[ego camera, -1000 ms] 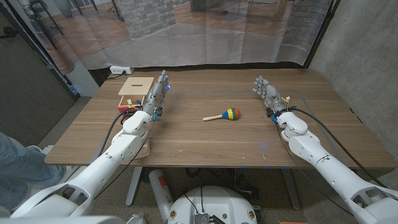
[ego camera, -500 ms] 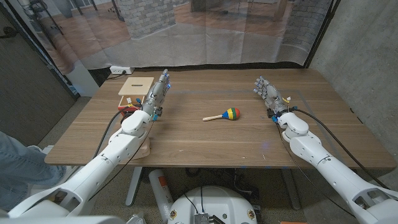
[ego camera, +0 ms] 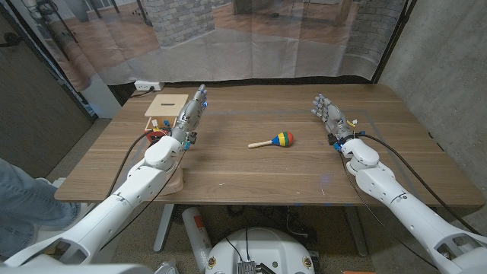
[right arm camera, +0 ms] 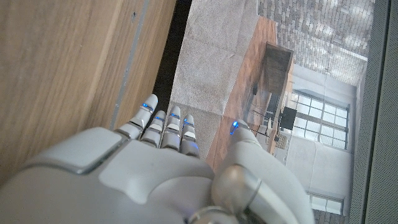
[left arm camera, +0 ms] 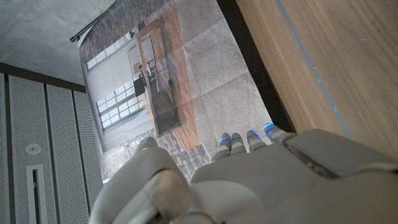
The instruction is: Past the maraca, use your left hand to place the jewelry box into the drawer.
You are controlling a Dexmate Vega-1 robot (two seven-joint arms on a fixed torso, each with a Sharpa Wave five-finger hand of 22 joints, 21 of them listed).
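- The left hand (ego camera: 192,114) holds nothing: its fingers are straight and close together, pointing away from the robot, and it appears to stand on its edge. The left wrist view confirms extended fingers (left arm camera: 249,138) with nothing between them.
- The jewelry box (ego camera: 167,106), a light wooden box with a flat lid, sits just beside that hand on its outer side, near the table's (ego camera: 243,167) far left corner. Small coloured parts (ego camera: 157,134) show just below the box, toward the robot; whether they belong to the drawer I cannot tell, and the drawer itself is not plainly seen.
- The maraca (ego camera: 275,140) lies well apart, toward the table's middle, on the hand's inner side.
- The right hand (ego camera: 329,114) holds nothing, fingers spread slightly, far across the table.
- Judgement: the step is the reach and grasp. Turn the palm toward the box, spread thumb from fingers before closing in, and take it by opposite sides below the lid.
- Approach slowly; a sideways bump could push the box toward the table edge.
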